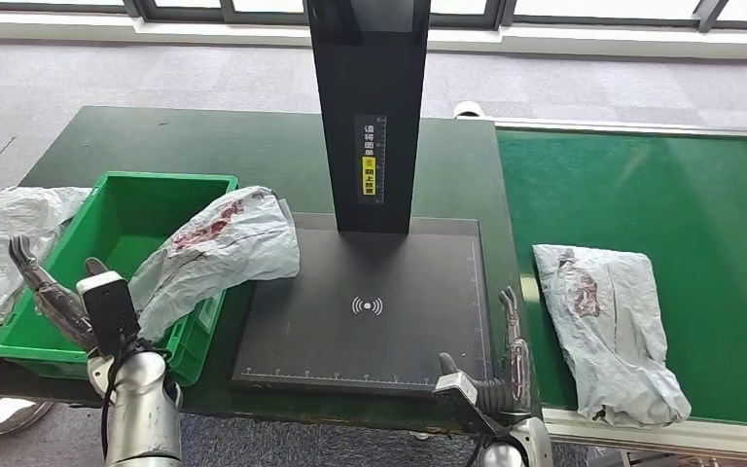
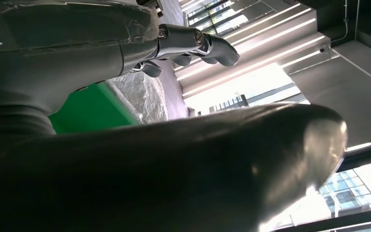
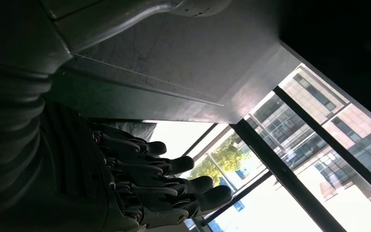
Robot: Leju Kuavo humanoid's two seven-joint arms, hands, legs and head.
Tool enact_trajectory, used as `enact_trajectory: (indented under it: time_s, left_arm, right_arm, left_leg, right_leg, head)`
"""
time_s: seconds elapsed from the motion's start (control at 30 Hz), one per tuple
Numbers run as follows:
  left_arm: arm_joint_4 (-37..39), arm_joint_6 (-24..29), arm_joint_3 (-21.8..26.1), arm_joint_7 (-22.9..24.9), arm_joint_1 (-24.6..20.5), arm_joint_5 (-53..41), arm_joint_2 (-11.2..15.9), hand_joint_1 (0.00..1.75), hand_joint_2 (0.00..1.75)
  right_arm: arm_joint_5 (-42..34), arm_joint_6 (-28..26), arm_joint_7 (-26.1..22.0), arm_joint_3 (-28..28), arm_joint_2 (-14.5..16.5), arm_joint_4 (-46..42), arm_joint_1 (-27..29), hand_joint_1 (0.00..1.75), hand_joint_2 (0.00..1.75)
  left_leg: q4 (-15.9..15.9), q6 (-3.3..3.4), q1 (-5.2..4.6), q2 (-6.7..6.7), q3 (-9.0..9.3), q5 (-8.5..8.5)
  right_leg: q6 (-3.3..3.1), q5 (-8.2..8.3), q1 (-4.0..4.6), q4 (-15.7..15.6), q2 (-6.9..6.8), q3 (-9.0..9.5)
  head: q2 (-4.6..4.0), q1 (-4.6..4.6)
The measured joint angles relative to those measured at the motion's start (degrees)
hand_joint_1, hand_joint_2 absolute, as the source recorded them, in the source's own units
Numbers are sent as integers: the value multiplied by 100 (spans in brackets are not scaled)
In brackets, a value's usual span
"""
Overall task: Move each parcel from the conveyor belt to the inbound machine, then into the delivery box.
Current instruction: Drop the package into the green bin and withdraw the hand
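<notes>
Parcels show in three places. One grey parcel point(image 1: 222, 251) with a dark red patch lies draped over the right rim of the green delivery box point(image 1: 117, 219), partly inside it and partly resting on the left edge of the inbound machine point(image 1: 370, 306), the flat black plate with a scale along its front and a black post point(image 1: 370, 107) rising at its back. A second grey parcel on the belt point(image 1: 608, 326) lies flat on the green conveyor belt point(image 1: 642, 195), near its front edge, to the right of the machine. A third grey bag point(image 1: 0, 248) lies on the dark green worktop point(image 1: 253, 146), touching the box's left wall.

Left robot hand point(image 1: 63, 292) is raised at the front of the box, fingers spread and upright, holding nothing; the draped parcel lies just beside it to the right, apart from the fingers. In the left wrist view, left fingers point(image 2: 200, 43) stand free in the air with the box and grey bag behind them.

Right robot hand point(image 1: 506, 365) stands at the front right corner of the machine, fingers extended upward and loose, empty; the belt parcel lies near it to the right, not touching. Right fingers point(image 3: 174, 186) in the wrist view are straight and close side by side, grasping nothing.
</notes>
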Motion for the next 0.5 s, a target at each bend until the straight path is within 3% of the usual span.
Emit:
enact_trajectory:
  time_s: [0.13, 0.33, 0.5]
  left_arm:
    - [-140, 0, 166, 52, 26, -129, -44, 0, 0]
    - [-320, -1, 392, 586, 107, -702, -62, 0, 0]
    - [-767, -160, -11, 274, 391, 374, -32, 0, 0]
  right_arm:
    - [-8, -2, 0, 33, 1, 65, -46, 0, 175]
    - [154, -2, -2, 43, 27, 140, -83, 0, 175]
    - [379, -5, 0, 11, 35, 53, 73, 0, 175]
  left_leg:
    - [0, 0, 1, 3, -4, 0]
    - [0, 0, 1, 3, -6, 0]
    - [2, 1, 0, 5, -7, -2]
  right_leg:
    - [-1, -1, 1, 0, 2, -4]
    - [-1, -1, 1, 0, 1, -7]
    - [0, -2, 0, -1, 4, -12]
  head:
    - [-1, 1]
    - [1, 0]
    - [-1, 1]
